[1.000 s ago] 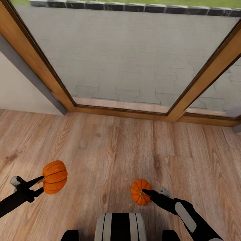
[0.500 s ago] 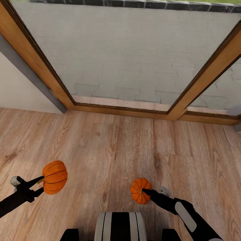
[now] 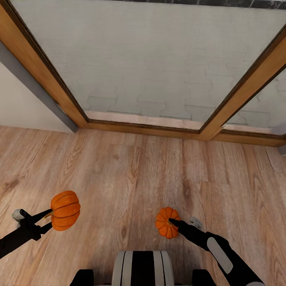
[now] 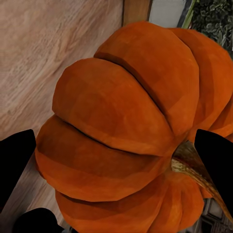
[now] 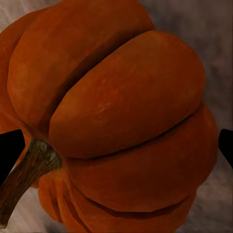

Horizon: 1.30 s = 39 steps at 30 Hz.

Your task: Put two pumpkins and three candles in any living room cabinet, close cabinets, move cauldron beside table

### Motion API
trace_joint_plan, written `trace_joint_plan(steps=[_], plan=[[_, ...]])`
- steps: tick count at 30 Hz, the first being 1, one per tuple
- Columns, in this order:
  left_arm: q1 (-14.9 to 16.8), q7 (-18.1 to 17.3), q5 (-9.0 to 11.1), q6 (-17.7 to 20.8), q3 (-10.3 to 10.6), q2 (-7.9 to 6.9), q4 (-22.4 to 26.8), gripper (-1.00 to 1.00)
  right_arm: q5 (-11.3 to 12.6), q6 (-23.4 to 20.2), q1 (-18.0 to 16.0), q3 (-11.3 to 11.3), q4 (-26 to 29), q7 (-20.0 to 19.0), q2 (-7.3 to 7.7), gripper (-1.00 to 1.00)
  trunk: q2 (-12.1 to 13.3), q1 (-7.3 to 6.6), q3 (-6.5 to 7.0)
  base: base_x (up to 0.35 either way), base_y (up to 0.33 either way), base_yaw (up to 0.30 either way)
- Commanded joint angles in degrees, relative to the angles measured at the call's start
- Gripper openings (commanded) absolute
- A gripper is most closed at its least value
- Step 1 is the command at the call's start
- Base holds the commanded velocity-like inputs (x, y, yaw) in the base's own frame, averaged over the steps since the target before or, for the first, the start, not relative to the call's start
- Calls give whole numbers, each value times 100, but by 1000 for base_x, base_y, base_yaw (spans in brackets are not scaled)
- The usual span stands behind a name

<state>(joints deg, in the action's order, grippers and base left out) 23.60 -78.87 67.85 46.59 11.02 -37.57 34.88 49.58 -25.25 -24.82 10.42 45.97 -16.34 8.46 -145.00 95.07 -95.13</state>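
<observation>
Carrying leg: my left jaws (image 3: 47, 218) are clamped on one pumpkin (image 3: 65, 209) by its stem end, my right jaws (image 3: 173, 223) are clamped on the other pumpkin (image 3: 165, 222) at its stem side, and both fruits hang above the wood floor (image 3: 131, 174) ahead of the glass door (image 3: 159, 59). To do this well I judge it best to hold both grips firm, keep the arms level and turn the base gently, since a stem pinch could let a pumpkin swing or slip. The cabinet, candles and cauldron are out of frame, and each pumpkin sits so tight between my jaws in the wrist views that the contact points are hard to make out.
</observation>
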Motion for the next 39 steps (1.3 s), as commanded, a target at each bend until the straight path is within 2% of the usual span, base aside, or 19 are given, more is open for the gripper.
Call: trace_joint_plan(steps=[1,11,12,39], plan=[[13,-24,43,60,41,-5,-8,-100,-80,13,3,6,-220,16,-2,100,-1,1,-4,0,0,0],[12,-24,42,60,42,-5,-7,-100,-80,20,3,12,-220,7,-2,100,-1,1,-4,0,0,0],[12,-24,43,60,41,-5,-7,-100,-80,20,3,12,-220,4,-2,-100,-1,1,-4,0,0,0],[12,-24,44,60,47,-5,-7,-100,-72,12,3,13,-224,-1,4,-100,-1,1,-4,0,0,0]])
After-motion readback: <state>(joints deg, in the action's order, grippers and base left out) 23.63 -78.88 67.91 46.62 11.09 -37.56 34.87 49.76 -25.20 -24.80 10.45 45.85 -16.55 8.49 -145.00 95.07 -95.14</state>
